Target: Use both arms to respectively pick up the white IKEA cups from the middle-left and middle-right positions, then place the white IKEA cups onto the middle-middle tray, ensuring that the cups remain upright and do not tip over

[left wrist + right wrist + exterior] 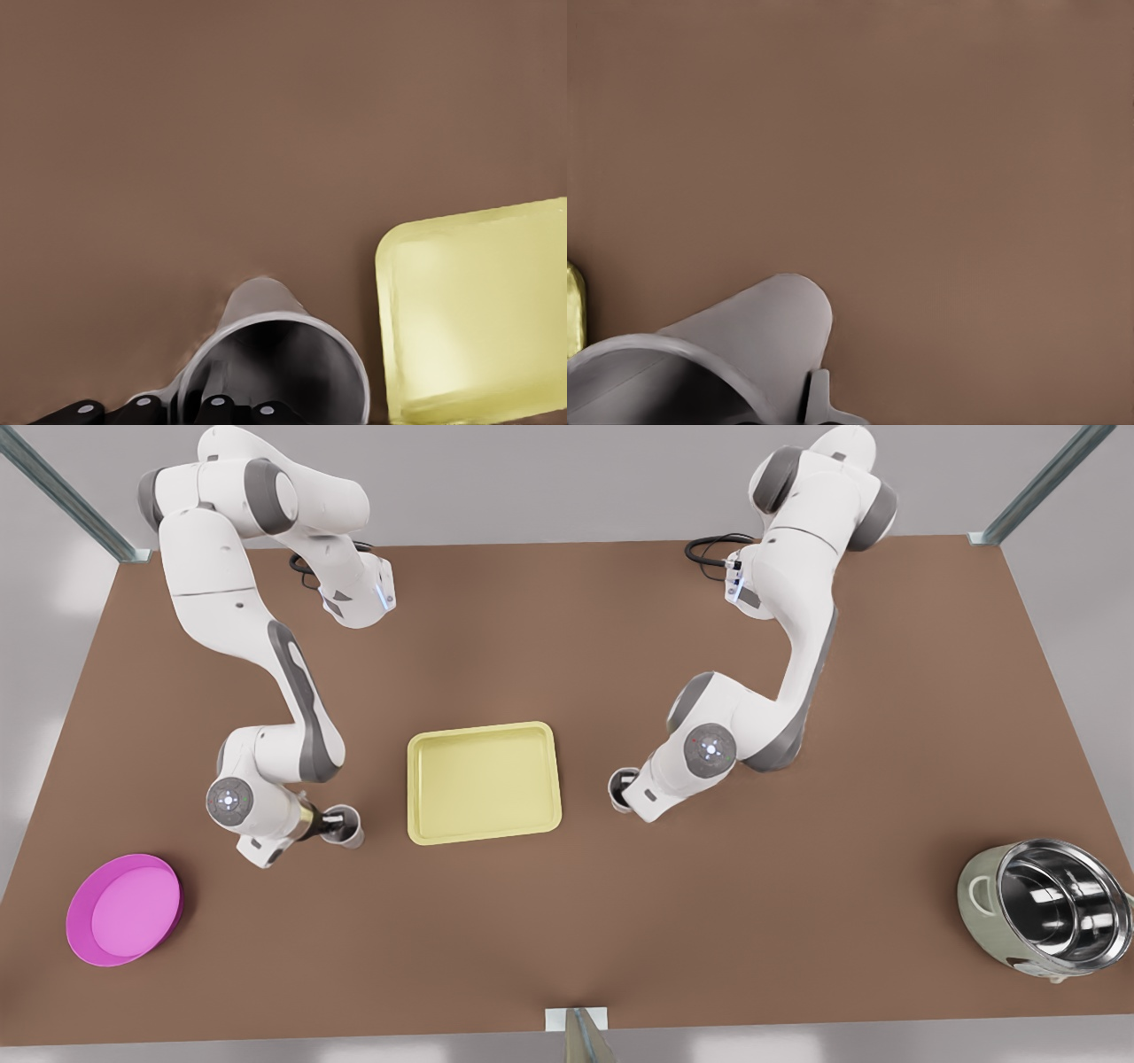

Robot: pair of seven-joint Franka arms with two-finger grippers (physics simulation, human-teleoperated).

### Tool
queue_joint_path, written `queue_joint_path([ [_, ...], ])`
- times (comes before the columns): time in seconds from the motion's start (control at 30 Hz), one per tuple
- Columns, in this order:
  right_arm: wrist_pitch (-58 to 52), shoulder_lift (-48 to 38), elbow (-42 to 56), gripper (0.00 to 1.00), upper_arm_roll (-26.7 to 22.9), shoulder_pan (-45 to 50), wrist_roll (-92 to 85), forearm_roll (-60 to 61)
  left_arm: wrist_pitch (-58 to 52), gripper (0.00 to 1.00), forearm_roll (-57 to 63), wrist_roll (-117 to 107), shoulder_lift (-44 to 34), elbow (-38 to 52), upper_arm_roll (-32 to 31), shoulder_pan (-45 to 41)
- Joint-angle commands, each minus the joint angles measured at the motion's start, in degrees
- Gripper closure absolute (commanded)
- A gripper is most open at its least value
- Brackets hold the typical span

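Note:
The pale yellow tray (483,784) lies flat mid-table. At the front view's left of it stands a white cup (354,835), upright, with my left gripper (335,825) over its rim. In the left wrist view the black fingers (217,405) straddle the wall of this cup (283,354), one inside and one outside, with the tray (478,310) beside it. At the tray's other side the second white cup (617,783) sits under my right gripper (627,790). The right wrist view shows that cup (762,328) with one finger (819,398) against its outer wall; the other finger is hidden.
A round magenta plate (124,910) sits near the front-left corner of the brown table (753,921). A steel-lined pot (1050,908) stands at the front right. Metal frame posts rise at the far corners.

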Motion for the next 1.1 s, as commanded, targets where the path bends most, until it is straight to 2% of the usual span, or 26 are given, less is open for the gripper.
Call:
queue_joint_path([
  [0.0,-0.03,-0.17,0.87,0.79,1.36,-0.12,-0.76,0.57,9.39,0.79,-0.11,-50.9,1.56,0.1,-3.06,-1.05],
  [0.03,-0.03,-0.26,1.39,0.79,2.33,-0.12,-0.84,1.71,14.4,0.79,-0.03,-52.23,2.62,0.19,-3.24,-2.81],
  [0.23,-0.03,-0.17,1.39,0.79,6.02,0.06,-1.28,6.64,26.27,0.79,1.29,-52.84,7.01,0.36,-3.24,-9.05],
  [0.5,-0.56,-0.96,-3.53,0.79,9.72,-0.12,-1.64,7.87,28.29,0.79,4.11,-52.84,11.84,0.54,-3.15,-12.57],
  [0.7,-0.65,-3.25,-5.72,0.79,14.37,-0.12,-1.81,8.04,29.0,0.75,5.69,-52.84,13.34,0.54,-2.89,-13.27],
  [0.73,-0.38,-2.99,-5.9,0.79,14.55,0.15,-1.99,8.04,29.0,0.69,5.77,-52.93,13.34,0.45,-2.89,-13.27],
  [0.77,-0.12,-2.64,-5.99,0.79,14.73,0.15,-1.99,8.04,29.0,0.6,5.77,-52.93,13.34,0.54,-2.89,-13.27],
  [0.8,-0.12,-2.11,-5.99,0.79,14.81,0.23,-1.99,8.04,29.08,0.57,5.77,-52.84,13.43,0.45,-2.89,-13.27],
  [0.93,0.14,-0.26,-5.9,0.79,14.81,0.41,-1.99,8.04,29.09,0.31,5.86,-54.25,12.99,0.54,-2.89,-13.09],
  [1.0,0.14,-0.17,-5.9,0.79,14.81,0.58,-1.99,8.04,29.0,0.07,5.86,-54.33,12.81,0.54,-2.89,-12.83],
  [1.03,0.06,0.53,-5.46,0.67,14.81,0.59,-1.99,8.04,29.0,0.0,5.77,-54.33,12.81,0.54,-2.89,-12.65],
  [1.07,0.06,0.62,-5.29,0.0,14.73,0.59,-1.81,7.96,28.82,0.0,5.6,-55.3,12.29,0.54,-2.89,-12.57],
])
